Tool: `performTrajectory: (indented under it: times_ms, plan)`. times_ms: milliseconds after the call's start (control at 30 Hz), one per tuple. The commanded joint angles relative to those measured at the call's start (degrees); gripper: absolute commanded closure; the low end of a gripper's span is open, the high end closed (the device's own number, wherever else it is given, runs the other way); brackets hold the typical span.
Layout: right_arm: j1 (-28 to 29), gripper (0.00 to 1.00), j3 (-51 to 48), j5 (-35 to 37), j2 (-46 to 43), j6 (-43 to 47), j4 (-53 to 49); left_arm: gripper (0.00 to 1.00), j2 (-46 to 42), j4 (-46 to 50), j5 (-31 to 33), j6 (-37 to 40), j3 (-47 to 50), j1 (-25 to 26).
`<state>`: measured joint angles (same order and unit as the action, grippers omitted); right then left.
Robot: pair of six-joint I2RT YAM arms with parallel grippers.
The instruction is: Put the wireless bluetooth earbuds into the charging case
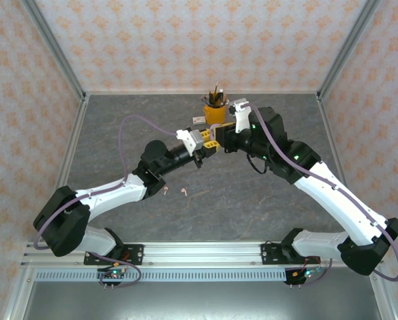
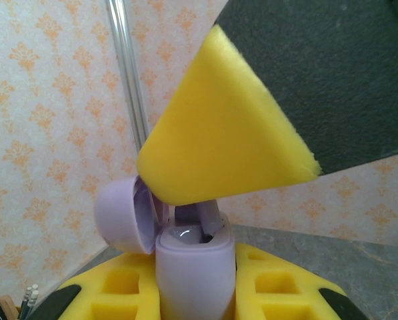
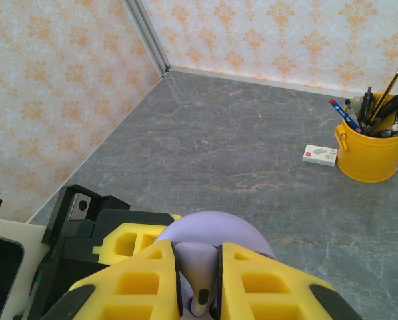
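1. While the left end effector (image 2: 195,297) is clamped on the lilac case (image 2: 193,273), apparently raised off the table (image 1: 252,200) with its lid (image 2: 119,213) swung open to one side, the right end effector (image 3: 199,283) pinches a lilac earbud (image 2: 211,215). The earbud's stem is at the mouth of the case, and how deep it sits cannot be told.
2. A pink earbud (image 1: 167,191) and its twin (image 1: 184,191) lie on the table near the left arm, well apart from the case. I cannot make out a second lilac one.
3. Misalignment: if the stem meets the socket tilted or off-centre, pushing down would jam it against the rim instead of seating it.
4. Slip in the left grip: the case is smooth and rounded, so a downward push could rotate it or squeeze it out between the pads.
5. Early release: if the right end effector lets go before the earbud is seated, the earbud may tip over the rim and fall to the table.
6. Collision: the right pad is very close to the open lid and the case rim, so a small sideways drift could knock the lid shut onto the earbud or lever the case loose.
7. Wrong socket: if this earbud belongs in the other well, it will not seat however carefully it is lowered.
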<state>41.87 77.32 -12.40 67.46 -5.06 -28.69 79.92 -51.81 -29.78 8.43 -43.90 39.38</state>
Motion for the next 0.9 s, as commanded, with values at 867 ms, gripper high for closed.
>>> performTrajectory:
  times_ms: [867]
  plan:
    - [0.5,0.80,-4.7,-1.7,0.7,2.6,0.2,1.00,-0.2,-3.4,-0.2,-1.1,-1.5,0.6]
